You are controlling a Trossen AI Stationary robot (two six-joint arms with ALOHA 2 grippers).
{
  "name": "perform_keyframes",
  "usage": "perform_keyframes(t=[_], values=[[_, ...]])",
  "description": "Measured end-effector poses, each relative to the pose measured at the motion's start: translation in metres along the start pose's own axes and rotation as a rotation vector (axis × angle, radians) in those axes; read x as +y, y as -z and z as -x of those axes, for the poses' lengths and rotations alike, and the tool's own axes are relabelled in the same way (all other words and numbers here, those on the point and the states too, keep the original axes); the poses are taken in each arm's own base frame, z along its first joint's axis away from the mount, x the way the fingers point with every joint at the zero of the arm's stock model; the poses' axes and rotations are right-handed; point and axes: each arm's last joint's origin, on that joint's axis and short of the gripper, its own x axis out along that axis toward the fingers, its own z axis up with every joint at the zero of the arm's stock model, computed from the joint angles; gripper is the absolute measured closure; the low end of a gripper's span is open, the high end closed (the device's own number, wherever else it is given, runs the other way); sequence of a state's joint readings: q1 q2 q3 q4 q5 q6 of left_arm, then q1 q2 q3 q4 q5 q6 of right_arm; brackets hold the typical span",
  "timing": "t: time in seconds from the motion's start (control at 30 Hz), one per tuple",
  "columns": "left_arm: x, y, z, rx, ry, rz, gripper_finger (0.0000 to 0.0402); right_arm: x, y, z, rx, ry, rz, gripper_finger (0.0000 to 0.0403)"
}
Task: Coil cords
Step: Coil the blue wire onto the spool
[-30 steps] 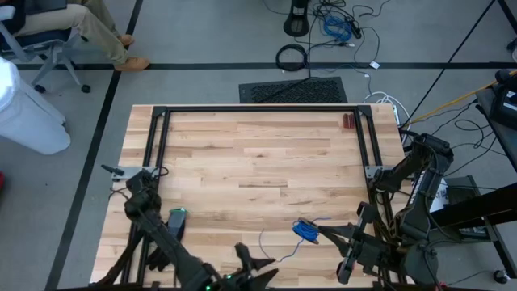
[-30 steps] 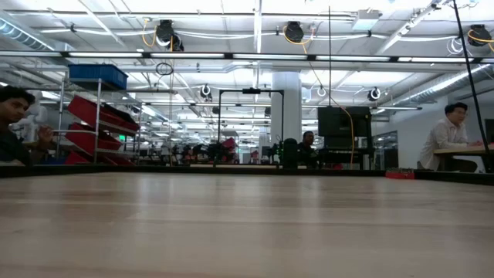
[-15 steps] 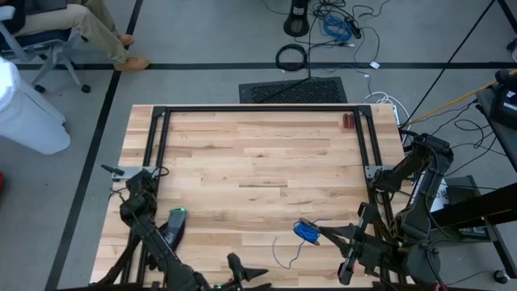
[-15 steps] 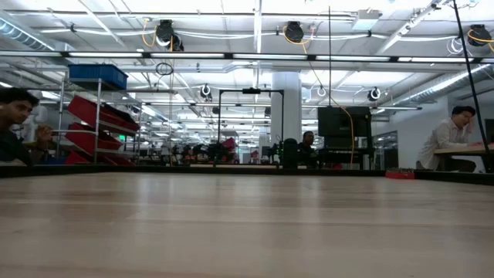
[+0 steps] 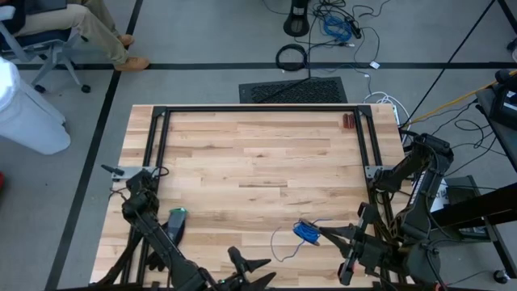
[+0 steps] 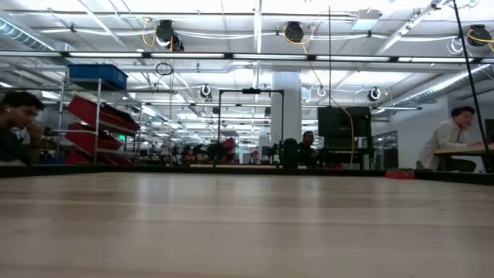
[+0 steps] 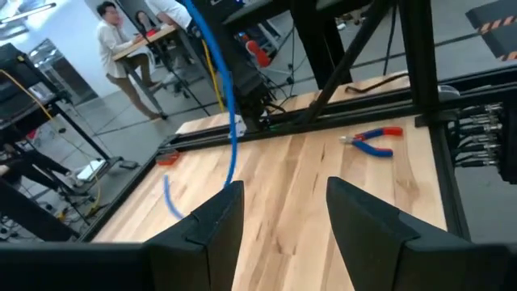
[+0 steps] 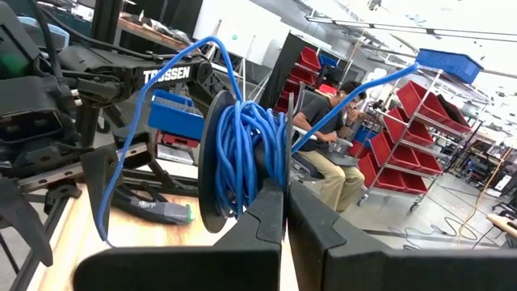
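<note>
Right gripper point(image 5: 317, 235) is clamped tight on the cords point(image 5: 305, 232), a thin glossy blue wire wound into a small round bundle right at its fingertips, with the loose tail arcing away from the tips toward the left gripper point(image 5: 257, 263). Left gripper sits near the tail's end, fingers point(image 7: 212, 227) spread apart with nothing between them, arm partly cut off at the table's point(image 5: 258, 153) near edge. Beyond, pale wood planks with a black frame; red-handled pliers point(image 7: 372, 141) lie on them.

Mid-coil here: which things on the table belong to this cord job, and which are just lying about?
In the job:
- blue cord, bundle pinched in the shut right gripper, loose tail hanging above the table
- left gripper, open, near the tail

Lying about:
- red-handled pliers
- small dark red object at the far edge
- green-tipped black tool
</note>
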State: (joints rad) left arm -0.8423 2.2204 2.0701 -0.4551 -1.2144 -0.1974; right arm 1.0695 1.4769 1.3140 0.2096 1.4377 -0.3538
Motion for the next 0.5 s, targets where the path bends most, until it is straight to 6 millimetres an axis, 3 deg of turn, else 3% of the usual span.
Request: perform_keyframes(t=[0.5], values=[[0.006,0.000,-0.015,0.019,0.004,0.012,0.0217,0.000,0.000,0.000,-0.001,-0.004,-0.001,0.0403]])
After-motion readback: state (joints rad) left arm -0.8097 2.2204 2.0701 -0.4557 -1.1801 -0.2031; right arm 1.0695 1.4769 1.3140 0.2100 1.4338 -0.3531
